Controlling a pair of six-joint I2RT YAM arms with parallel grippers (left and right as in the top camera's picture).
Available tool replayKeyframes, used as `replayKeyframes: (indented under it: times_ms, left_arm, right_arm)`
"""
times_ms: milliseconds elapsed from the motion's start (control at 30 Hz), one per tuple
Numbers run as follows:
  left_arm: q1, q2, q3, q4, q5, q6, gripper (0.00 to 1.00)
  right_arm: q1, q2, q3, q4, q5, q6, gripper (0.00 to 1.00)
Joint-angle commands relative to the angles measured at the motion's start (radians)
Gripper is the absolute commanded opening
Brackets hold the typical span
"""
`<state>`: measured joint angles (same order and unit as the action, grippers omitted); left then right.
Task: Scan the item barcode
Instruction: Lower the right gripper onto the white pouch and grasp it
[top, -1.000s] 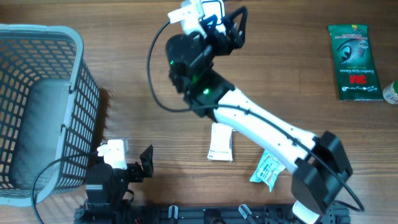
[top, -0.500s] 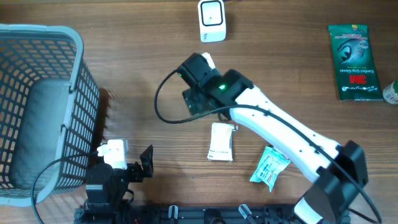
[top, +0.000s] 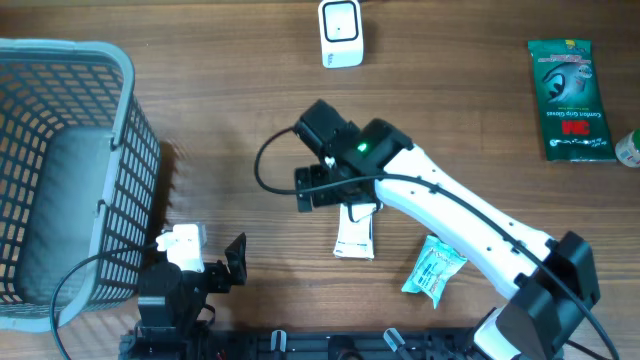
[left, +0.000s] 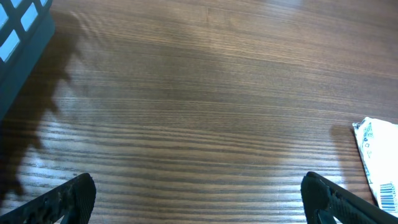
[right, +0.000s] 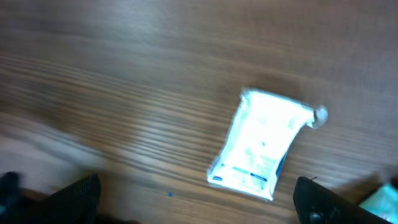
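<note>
A white packet (top: 355, 232) lies flat on the wooden table, printed side up, and shows in the right wrist view as the white packet (right: 261, 144), blurred. My right gripper (top: 328, 188) hangs open well above its far end, the packet ahead of the jaws and untouched. The white barcode scanner (top: 341, 33) stands at the table's far edge. My left gripper (top: 237, 260) rests open near the front edge with only bare wood between its fingers (left: 73, 196). The packet's edge (left: 377, 163) shows at the right of the left wrist view.
A grey mesh basket (top: 122, 140) fills the left side; its corner (left: 18, 31) shows in the left wrist view. A teal-and-white packet (top: 433, 268) lies right of the white one. A green 3M packet (top: 570, 85) lies at the far right, beside a bottle (top: 630, 150).
My right arm has swung back from the scanner at the far edge towards me and now hovers over the white packet. The left arm has not moved.
</note>
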<state>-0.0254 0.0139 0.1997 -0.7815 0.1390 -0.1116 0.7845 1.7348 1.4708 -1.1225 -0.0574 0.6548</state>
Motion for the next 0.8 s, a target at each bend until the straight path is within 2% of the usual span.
replayKeyframes:
  times_ms: [0, 100, 333, 467, 767]
  left_arm:
    - [-0.003, -0.007, -0.005, 0.002, -0.002, -0.009, 1.0]
    - [-0.003, -0.007, -0.005, 0.002, -0.002, -0.009, 1.0]
    - [-0.003, -0.007, -0.005, 0.002, -0.002, -0.009, 1.0]
    - [-0.003, -0.007, -0.005, 0.002, -0.002, -0.009, 1.0]
    - [-0.003, -0.007, -0.005, 0.002, -0.002, -0.009, 1.0]
  right_arm:
    - [-0.013, -0.01, -0.161, 0.039, -0.011, 0.197, 1.0]
    - [-0.014, -0.01, -0.248, 0.132, -0.027, 0.222, 1.0]
    - [-0.014, -0.01, -0.359, 0.231, 0.004, 0.24, 1.0]
    - [-0.014, -0.009, -0.367, 0.298, 0.012, 0.238, 1.0]
    - [-0.014, -0.009, -0.367, 0.303, 0.051, 0.24, 1.0]
